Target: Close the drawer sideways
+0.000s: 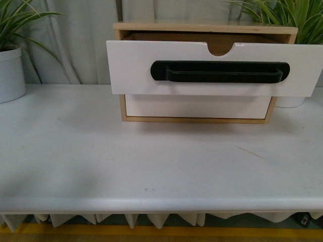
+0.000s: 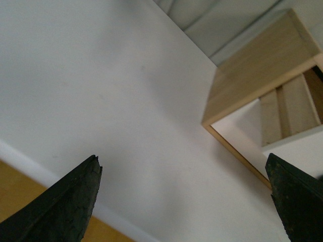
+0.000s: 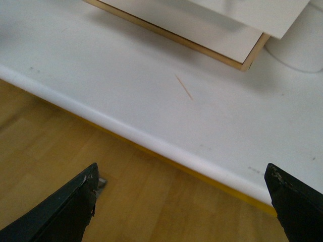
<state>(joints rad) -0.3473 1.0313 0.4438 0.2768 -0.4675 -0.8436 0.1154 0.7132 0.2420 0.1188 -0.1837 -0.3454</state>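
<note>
The drawer is the upper one in a light wood cabinet at the back middle of the white table. It is pulled out, with a white front, a long black bar handle and a half-round notch in its upper edge. Neither arm shows in the front view. My left gripper is open and empty over the table, apart from the cabinet; the drawer shows at that view's edge. My right gripper is open and empty over the table's front edge, apart from the drawer.
A plain white lower drawer front without a handle sits under the open drawer. A white plant pot stands at the far left, another plant pot behind the cabinet's right side. Wooden floor lies below the table's front edge.
</note>
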